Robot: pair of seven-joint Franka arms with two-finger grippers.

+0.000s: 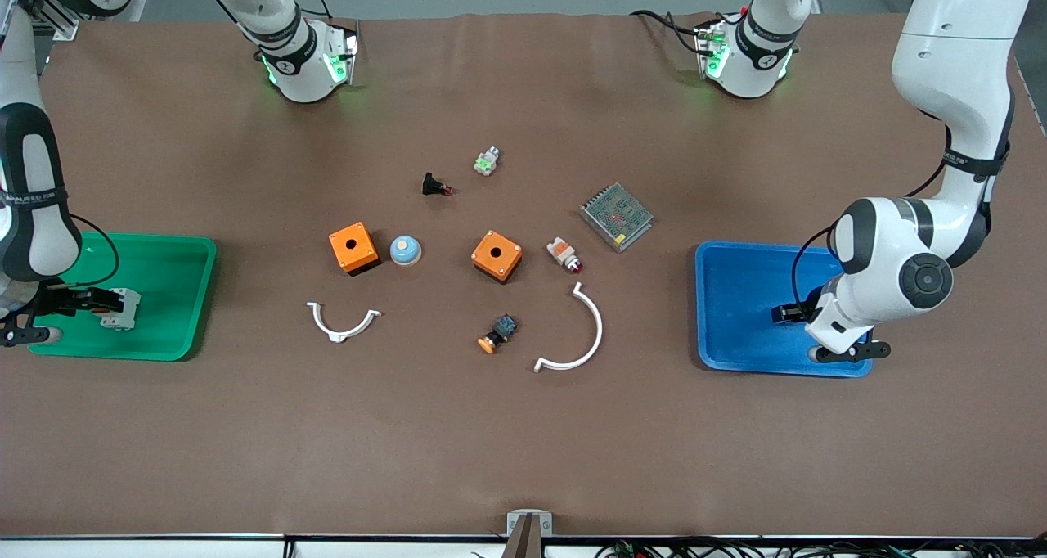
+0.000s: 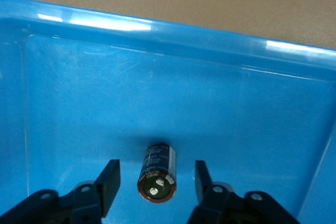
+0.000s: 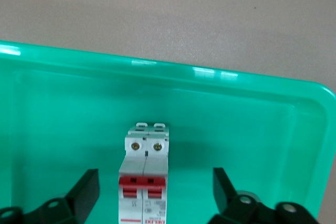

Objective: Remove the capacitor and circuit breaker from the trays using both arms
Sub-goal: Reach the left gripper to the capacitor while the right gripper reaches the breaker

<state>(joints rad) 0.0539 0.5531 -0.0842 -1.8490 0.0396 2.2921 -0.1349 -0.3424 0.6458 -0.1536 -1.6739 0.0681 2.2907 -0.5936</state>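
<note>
Blue tray (image 1: 740, 292) holds capacitor (image 2: 157, 179), standing upright, terminal end toward open left gripper (image 2: 156, 184). Green tray (image 1: 168, 296) holds breaker (image 3: 144, 179), long axis toward open right gripper (image 3: 156, 192), fingers clear.

My left gripper (image 2: 156, 182) is spread over the blue tray (image 2: 210, 108), fingers clear of the capacitor (image 2: 157, 172) standing between them. My right gripper (image 3: 156, 190) is spread in the green tray (image 3: 236, 124), with gaps either side of the breaker (image 3: 144, 174).
</note>
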